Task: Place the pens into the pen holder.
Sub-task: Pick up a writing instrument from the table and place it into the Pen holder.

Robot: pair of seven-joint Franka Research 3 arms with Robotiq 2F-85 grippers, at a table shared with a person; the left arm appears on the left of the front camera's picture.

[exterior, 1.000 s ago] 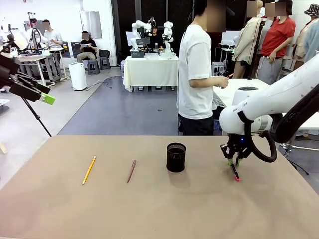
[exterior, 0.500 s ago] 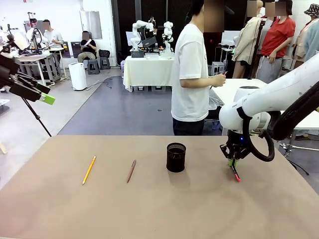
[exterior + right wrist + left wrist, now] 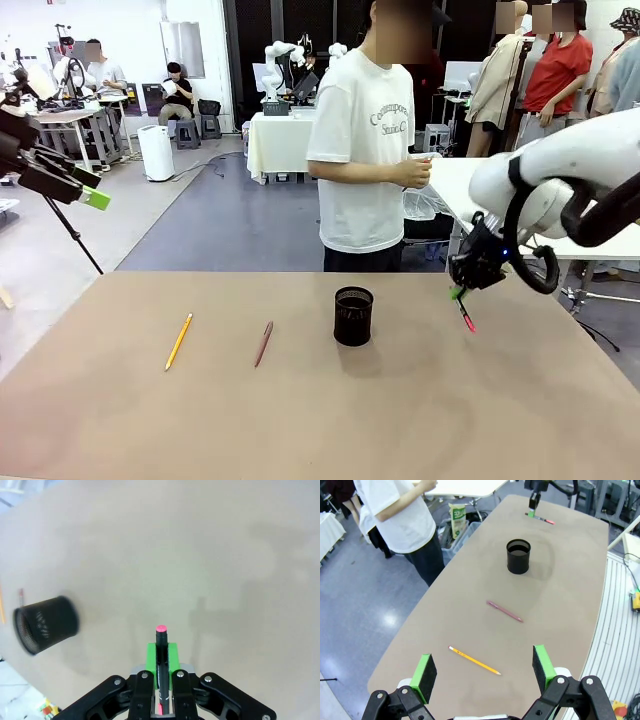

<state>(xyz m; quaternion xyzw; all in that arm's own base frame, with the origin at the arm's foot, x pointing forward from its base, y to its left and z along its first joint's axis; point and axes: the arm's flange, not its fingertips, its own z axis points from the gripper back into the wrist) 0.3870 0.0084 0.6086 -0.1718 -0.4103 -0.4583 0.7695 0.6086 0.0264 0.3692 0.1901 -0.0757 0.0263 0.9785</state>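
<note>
My right gripper (image 3: 458, 294) hangs above the table's right part, shut on a red-pink pen (image 3: 465, 318) that points down from its green pads; in the right wrist view the pen (image 3: 160, 650) sticks out between the pads. The black mesh pen holder (image 3: 353, 316) stands mid-table, left of that gripper, and shows as the holder (image 3: 46, 623) and the holder (image 3: 518, 556) in the wrist views. A yellow-orange pen (image 3: 179, 341) and a reddish-brown pen (image 3: 263, 343) lie flat on the left half. My left gripper (image 3: 484, 670) is open, high over the table's left end.
A person in a white T-shirt (image 3: 366, 150) stands at the far edge of the brown table (image 3: 320, 420), holding something small in one hand. A white table (image 3: 480, 185) with a plastic bag stands behind on the right.
My right gripper has lifted the red-pink pen off the table and risen. The person has stepped left and turned toward the table. The left arm has not moved.
</note>
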